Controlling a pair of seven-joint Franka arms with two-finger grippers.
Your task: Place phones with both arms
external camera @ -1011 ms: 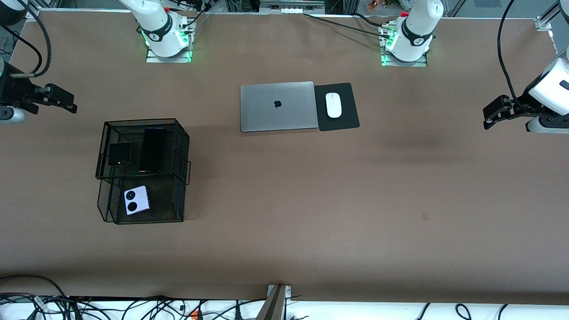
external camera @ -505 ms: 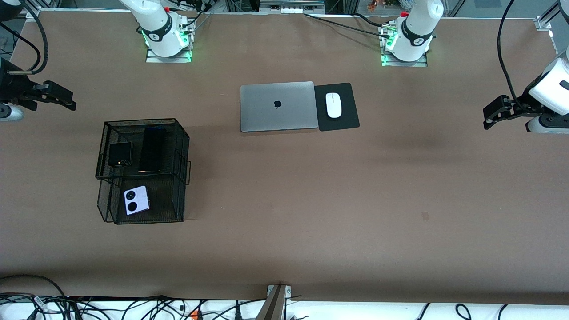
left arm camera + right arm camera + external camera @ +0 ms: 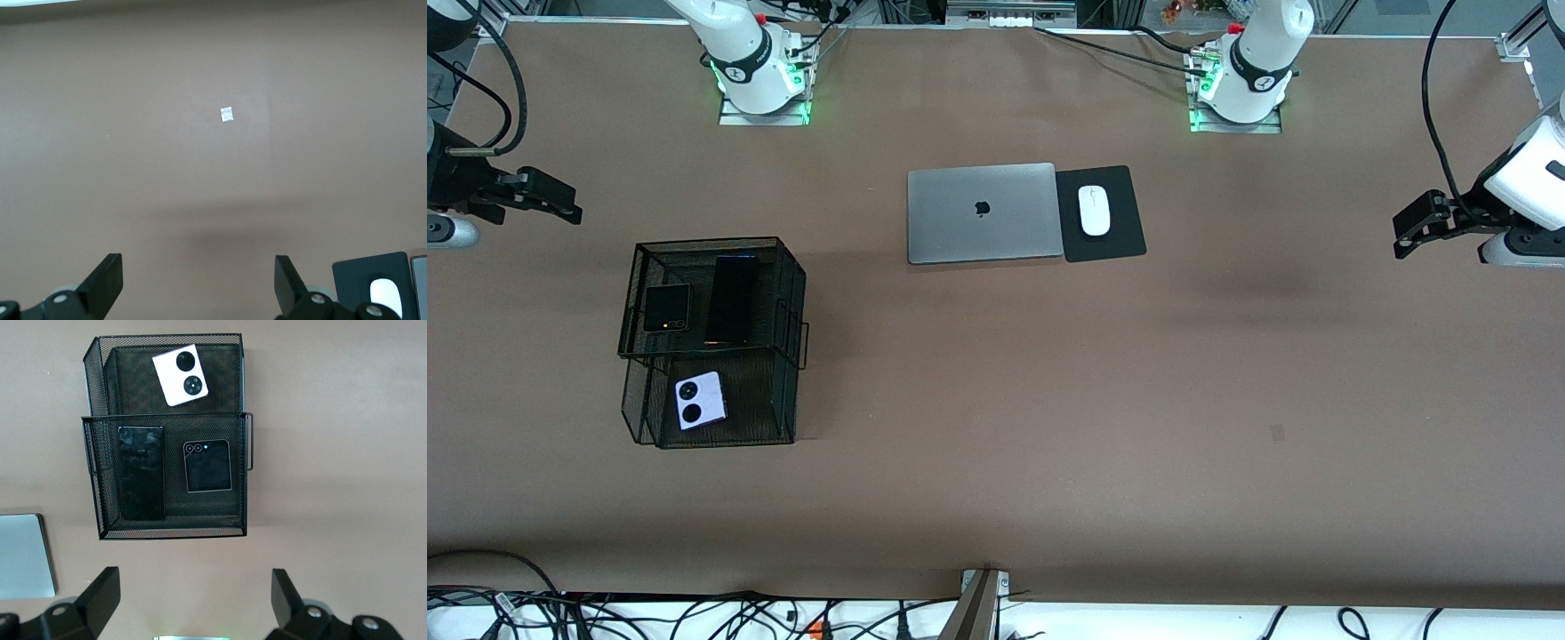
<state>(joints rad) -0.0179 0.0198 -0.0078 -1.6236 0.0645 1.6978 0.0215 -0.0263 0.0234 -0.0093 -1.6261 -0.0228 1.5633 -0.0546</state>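
The phones sit in a black wire-mesh rack [image 3: 711, 342] of two tiers toward the right arm's end of the table. The squarish black folded phone [image 3: 667, 308] and the long slim black phone [image 3: 732, 300] lie flat side by side on the upper tier, apart from each other, the slim one reaching almost from one mesh edge of that tier to the other. The lilac-white phone [image 3: 700, 400] with two round black lenses lies slightly askew on the lower tier, which juts out nearer to the front camera; it is clear of the mesh walls on all its sides.

The right gripper [image 3: 547, 197] hangs in the air over bare table at the right arm's end, off the rack's corner, its fingers [image 3: 100, 593] spread wide with nothing between them — its wrist view looks straight down on all three phones. The left gripper [image 3: 1414, 233] hovers over bare table at the left arm's end, well apart from the rack, fingers [image 3: 107, 280] likewise wide apart and empty.

A closed grey laptop [image 3: 983, 213] lies near the middle of the table, its edge touching a black mouse pad [image 3: 1107, 244] that carries a white mouse [image 3: 1094, 211]. A wide stretch of brown table [image 3: 1049, 400] lies open between the rack and the left gripper.
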